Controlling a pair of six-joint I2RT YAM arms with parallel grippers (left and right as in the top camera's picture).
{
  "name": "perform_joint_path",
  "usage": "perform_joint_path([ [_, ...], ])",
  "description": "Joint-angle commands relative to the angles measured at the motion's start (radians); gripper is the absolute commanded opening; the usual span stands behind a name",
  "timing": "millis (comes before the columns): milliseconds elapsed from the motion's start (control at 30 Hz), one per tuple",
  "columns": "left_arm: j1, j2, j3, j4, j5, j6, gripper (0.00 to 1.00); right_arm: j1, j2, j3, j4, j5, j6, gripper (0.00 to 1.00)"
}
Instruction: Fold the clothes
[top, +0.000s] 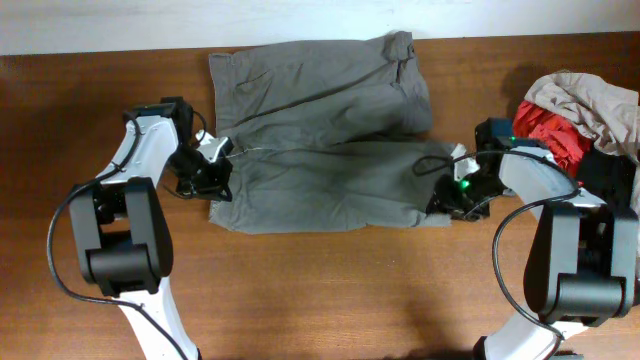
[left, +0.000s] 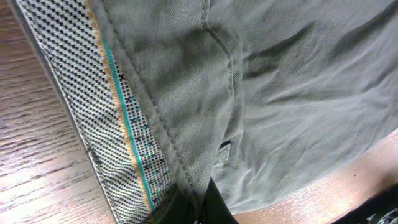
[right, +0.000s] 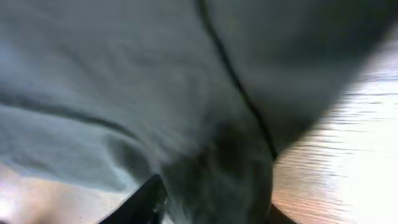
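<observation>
The clothes (top: 320, 130), wrinkled grey-olive shorts, lie spread flat across the middle of the wooden table (top: 330, 290). My left gripper (top: 224, 182) sits at their left edge, shut on the waistband. The left wrist view shows its dark fingertips (left: 214, 202) pinching the fabric (left: 280, 93) beside the checked inner waistband lining (left: 93, 93). My right gripper (top: 447, 195) is at the shorts' right hem. In the blurred right wrist view a bunch of cloth (right: 186, 93) fills the gap between its fingers (right: 146, 196). Whether they press on it is unclear.
A heap of other garments lies at the right edge of the table: a beige one (top: 585, 95), a red one (top: 545, 125) and a black one (top: 605, 170). Both arm bases stand near the front edge.
</observation>
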Motion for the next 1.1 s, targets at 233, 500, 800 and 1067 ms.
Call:
perform_joint_path([
  [233, 0.037, -0.082, 0.019, -0.024, -0.023, 0.01, 0.01, 0.007, -0.103, 0.16, -0.345, -0.194, -0.103, 0.04],
  [500, 0.103, -0.212, 0.019, 0.003, -0.077, 0.01, 0.01, 0.007, -0.158, 0.459, -0.568, -0.191, -0.045, 0.04],
  [800, 0.111, -0.22, 0.019, 0.104, -0.084, 0.01, 0.01, 0.008, -0.058, 0.457, -0.349, -0.15, 0.056, 0.04],
  [1067, 0.111, -0.22, 0.019, 0.183, -0.084, 0.01, 0.01, 0.008, 0.082, 0.457, -0.125, -0.151, 0.082, 0.09],
])
